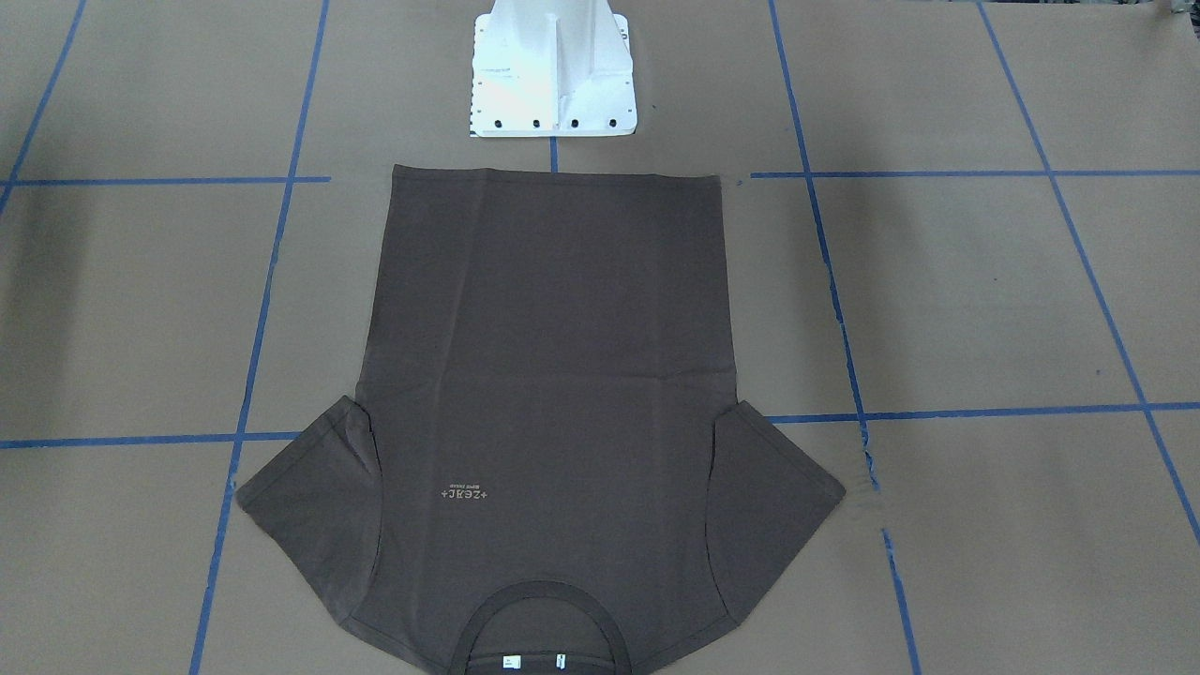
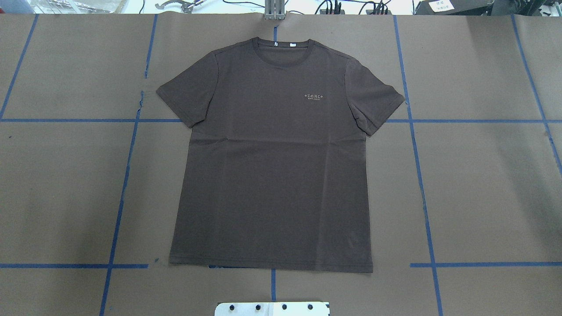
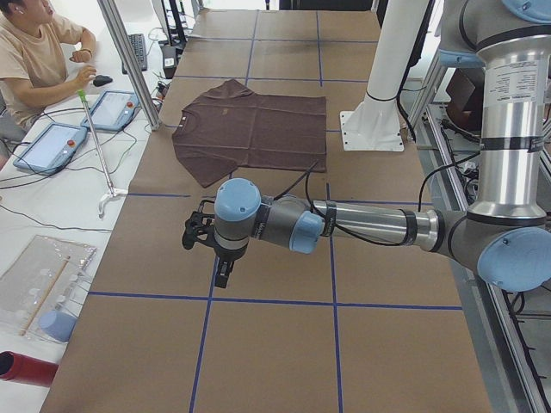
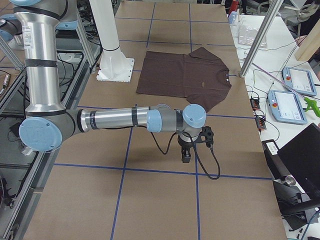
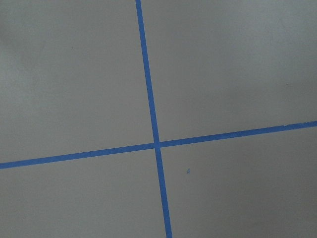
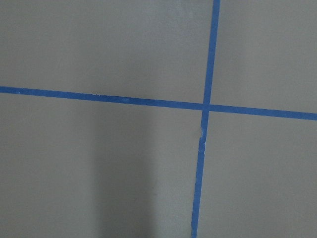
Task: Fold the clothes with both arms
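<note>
Folding hasn't started, by the look of it. The brown T-shirt (image 2: 272, 166) lies flat and face up mid-desk (image 2: 483, 188), hem toward the white pedestal (image 1: 553, 84). The left hand (image 3: 222, 274) and right hand (image 4: 186, 154) hang over bare paper off either end, well apart from it. Can't tell if they're spread or pressed together. Next, I'd guess, each swings in to pinch a sleeve or edge. Only blue tape lines (image 2: 421, 184) lie between.

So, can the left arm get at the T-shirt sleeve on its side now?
Probably yes. The left arm hovers over bare paper beside the T-shirt; nothing lies between it and that sleeve, which is spread flat.
</note>
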